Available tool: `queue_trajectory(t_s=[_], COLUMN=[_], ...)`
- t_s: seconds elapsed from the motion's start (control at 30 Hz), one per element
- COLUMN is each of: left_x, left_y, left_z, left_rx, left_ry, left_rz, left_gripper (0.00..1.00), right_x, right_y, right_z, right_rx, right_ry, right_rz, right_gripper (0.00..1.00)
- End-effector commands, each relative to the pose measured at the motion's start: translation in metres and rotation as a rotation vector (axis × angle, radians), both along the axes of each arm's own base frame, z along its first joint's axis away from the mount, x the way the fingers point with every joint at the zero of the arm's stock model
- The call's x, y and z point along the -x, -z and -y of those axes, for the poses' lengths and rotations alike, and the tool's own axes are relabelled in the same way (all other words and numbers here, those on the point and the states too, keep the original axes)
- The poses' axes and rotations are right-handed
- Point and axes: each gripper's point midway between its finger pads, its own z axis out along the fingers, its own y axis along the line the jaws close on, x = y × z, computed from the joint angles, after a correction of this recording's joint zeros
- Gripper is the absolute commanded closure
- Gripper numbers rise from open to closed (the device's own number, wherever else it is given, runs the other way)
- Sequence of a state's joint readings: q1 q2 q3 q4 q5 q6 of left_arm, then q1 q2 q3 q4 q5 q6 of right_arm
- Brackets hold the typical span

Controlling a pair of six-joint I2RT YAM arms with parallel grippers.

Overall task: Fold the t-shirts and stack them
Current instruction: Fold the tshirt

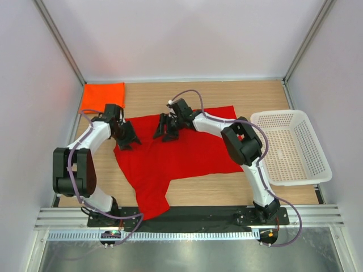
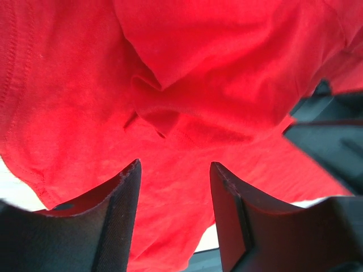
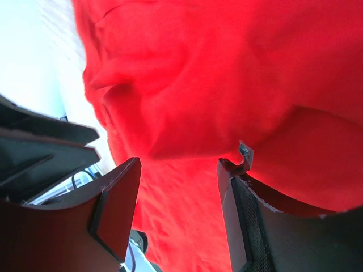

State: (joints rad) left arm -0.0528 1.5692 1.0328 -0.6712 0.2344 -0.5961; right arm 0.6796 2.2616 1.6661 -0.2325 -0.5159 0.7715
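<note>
As the left hand (image 1: 128, 139) and right hand (image 1: 166, 132) hover open over the red shirt (image 1: 187, 154), its fold looks pending. Next: pinch its top edge.

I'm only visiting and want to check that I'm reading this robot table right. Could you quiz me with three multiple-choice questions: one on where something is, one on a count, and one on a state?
1. Where is the orange t-shirt?
A. hanging off the near edge
B. at the far left corner of the table
C. between the arm bases

2. How many t-shirts are in view?
A. one
B. three
C. two

3. How does the red t-shirt lie?
A. spread out and wrinkled
B. folded into a square
C. rolled up

Answers:
1 B: the top view shows it folded in that corner.
2 C: one is orange and one is red.
3 A: it sprawls across the middle, beneath the left gripper and the right gripper, both open.
</note>
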Motion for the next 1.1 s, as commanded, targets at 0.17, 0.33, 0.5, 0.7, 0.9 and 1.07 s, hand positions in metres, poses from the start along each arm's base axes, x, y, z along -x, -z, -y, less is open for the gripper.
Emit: queue_trajectory(t_s=[0.17, 0.33, 0.5, 0.7, 0.9, 1.07], left_x=[-0.041, -0.041, -0.038, -0.032, -0.025, -0.022], left_y=[-0.041, -0.035, -0.031, -0.034, -0.033, -0.030], left_z=[-0.021, -0.016, -0.017, -0.026, -0.031, -0.029], left_rx=[-0.044, -0.002, -0.004, -0.050, -0.071, -0.064], left_ry=[-0.141, -0.162, -0.165, -0.170, -0.190, -0.181], left_rz=[0.146, 0.115, 0.101, 0.111, 0.110, 0.090], left_gripper=[0.51, 0.51, 0.51, 0.51, 0.51, 0.50], right_x=[0.028, 0.034, 0.033, 0.018, -0.018, -0.064], right_y=[-0.026, -0.008, -0.003, -0.017, -0.047, -0.051], right_z=[-0.034, -0.039, -0.046, -0.051, -0.070, -0.096], right_rx=[-0.082, -0.049, -0.019, 0.003, -0.046, -0.097], right_ry=[-0.086, -0.113, -0.125, -0.134, -0.095, -0.097], right_rz=[0.124, 0.119, 0.152, 0.218, 0.305, 0.356], right_gripper=[0.42, 0.48, 0.55, 0.79, 0.86, 0.64])
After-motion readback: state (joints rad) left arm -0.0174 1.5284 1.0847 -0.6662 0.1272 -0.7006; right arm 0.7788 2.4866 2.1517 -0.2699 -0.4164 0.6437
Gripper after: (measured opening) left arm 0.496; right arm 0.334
